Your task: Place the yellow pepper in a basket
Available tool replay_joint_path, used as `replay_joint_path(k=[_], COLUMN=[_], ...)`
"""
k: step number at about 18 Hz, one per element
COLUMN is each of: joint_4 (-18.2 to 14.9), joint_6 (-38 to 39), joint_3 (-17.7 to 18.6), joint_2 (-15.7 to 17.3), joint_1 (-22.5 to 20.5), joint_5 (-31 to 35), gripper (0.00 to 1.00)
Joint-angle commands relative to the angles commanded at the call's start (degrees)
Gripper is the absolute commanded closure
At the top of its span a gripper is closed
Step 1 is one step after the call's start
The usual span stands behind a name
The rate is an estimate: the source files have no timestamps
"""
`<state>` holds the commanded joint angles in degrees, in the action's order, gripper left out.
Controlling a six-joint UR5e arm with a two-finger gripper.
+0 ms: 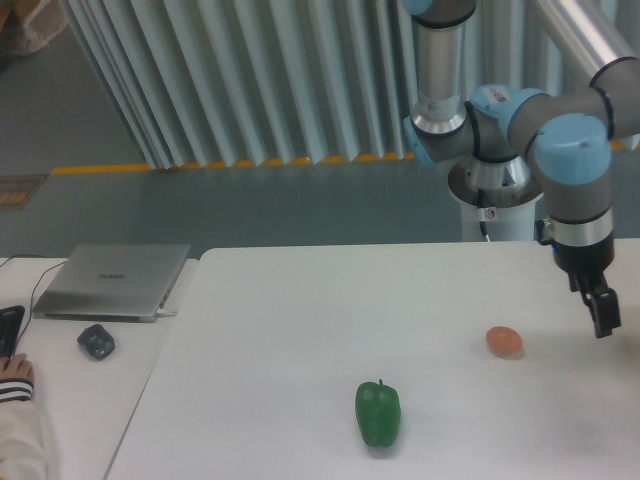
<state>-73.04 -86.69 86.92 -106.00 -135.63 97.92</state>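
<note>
Gripper (603,318) hangs at far right edge, can't tell if fingers are clenched; green pepper (378,413) sits mid-table w/ orange egg thing (505,341) nearby.

Soft even light, faint shadows, slight blur

A green pepper (378,413) lies on the white bench (300,320) at six o'clock. An orange egg-shaped thing (505,341) sits toward four o'clock — the gripper (603,312) hangs just beside it, at three.
</note>
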Motion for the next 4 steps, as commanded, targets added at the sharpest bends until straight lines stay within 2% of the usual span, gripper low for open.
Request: replay_joint_path(k=[4], joint_4=[0.0], joint_6=[1.8], joint_3=[0.4], joint_2=[-0.1], joint_1=[1.3], joint_5=[0.2], gripper=[0.00])
